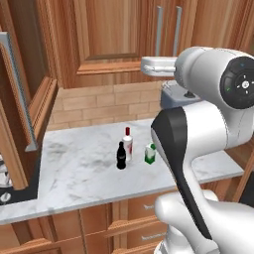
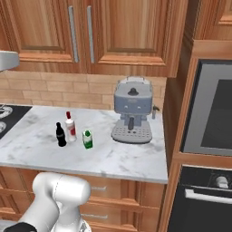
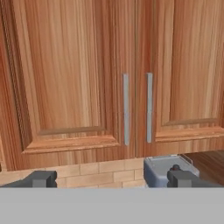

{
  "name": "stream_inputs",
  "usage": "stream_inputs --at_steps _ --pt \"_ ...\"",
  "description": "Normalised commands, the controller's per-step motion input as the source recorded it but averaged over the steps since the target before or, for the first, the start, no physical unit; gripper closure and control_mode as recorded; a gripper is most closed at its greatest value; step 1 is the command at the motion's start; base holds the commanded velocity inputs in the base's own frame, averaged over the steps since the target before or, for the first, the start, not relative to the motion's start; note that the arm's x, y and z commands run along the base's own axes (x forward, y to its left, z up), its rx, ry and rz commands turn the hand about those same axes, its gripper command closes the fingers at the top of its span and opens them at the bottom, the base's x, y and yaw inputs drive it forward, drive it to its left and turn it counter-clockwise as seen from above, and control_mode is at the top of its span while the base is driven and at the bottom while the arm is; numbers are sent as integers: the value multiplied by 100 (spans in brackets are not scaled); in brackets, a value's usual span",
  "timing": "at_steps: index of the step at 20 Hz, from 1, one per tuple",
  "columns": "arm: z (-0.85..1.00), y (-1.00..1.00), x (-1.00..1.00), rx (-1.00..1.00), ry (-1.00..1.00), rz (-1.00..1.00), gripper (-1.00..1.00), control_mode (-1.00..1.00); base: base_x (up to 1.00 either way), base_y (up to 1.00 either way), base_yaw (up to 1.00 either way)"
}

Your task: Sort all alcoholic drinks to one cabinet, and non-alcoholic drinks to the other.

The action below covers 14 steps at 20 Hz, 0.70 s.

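Facing the closed cabinets with our pincer spread, we are planning waist grips on slick, tippy bottles.

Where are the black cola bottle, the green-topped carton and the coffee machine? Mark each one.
black cola bottle [image 2: 60, 135]: right base view, on its dark body.
green-topped carton [image 2: 87, 140]: right base view, on its front face.
coffee machine [image 2: 132, 106]: right base view, on its grey front.

We see a glossy white arm built of rounded, bulbous segments. A black wedge-shaped panel runs down one link, and a dark round joint cap carries small white marks and a green dot. The tool ends in two small, dark grey, blocky finger tips.
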Motion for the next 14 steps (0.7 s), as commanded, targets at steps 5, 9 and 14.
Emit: stream_inputs --at_steps 5,9,14 --pt "0 0 0 0 0 0 -100 100 21 -4 6" --pt "0 0 0 0 0 0 -100 100 31 -14 8" --pt "-3 0 1 0 0 1 -100 -100 11 -7 4"
